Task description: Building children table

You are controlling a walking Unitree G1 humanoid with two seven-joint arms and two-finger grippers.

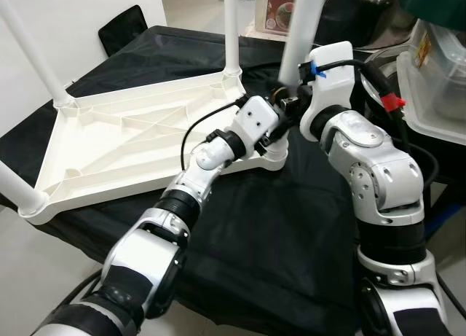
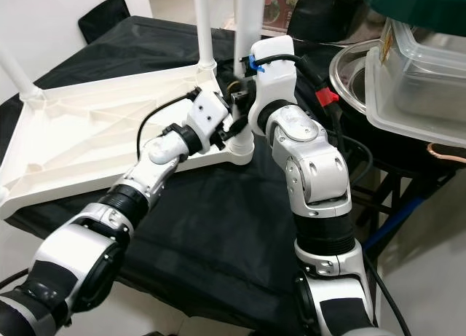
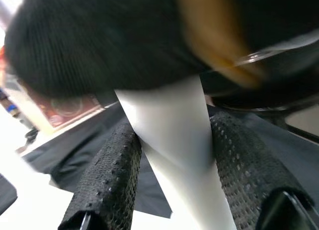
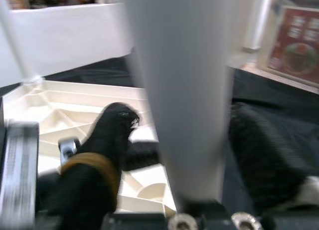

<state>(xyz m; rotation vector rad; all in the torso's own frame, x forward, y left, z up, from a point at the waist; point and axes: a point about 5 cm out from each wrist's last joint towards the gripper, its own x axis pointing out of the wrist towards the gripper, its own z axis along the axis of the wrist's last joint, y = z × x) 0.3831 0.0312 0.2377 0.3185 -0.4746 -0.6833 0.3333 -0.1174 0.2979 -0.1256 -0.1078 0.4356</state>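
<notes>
A white plastic children's table [image 1: 131,132] lies upside down on a black cloth, with legs standing up from its corners. The near right leg [image 1: 300,30] stands in its corner socket [image 1: 273,155]. My left gripper [image 1: 280,132] is shut on this leg low down, just above the socket; the left wrist view has the leg [image 3: 174,140] pressed between the fingers [image 3: 107,180]. My right gripper [image 1: 291,95] is open around the same leg slightly higher. In the right wrist view the leg [image 4: 184,90] stands between a fingertip [image 4: 117,127] and the other finger [image 4: 261,155].
Other white legs [image 1: 231,30] [image 1: 29,52] rise at the far corners, and one [image 1: 14,186] slants at the near left. Clear plastic bins [image 1: 437,81] and a metal bowl [image 2: 353,73] crowd the right. A black chair [image 1: 122,26] stands behind. The cloth's front edge [image 1: 240,307] is near.
</notes>
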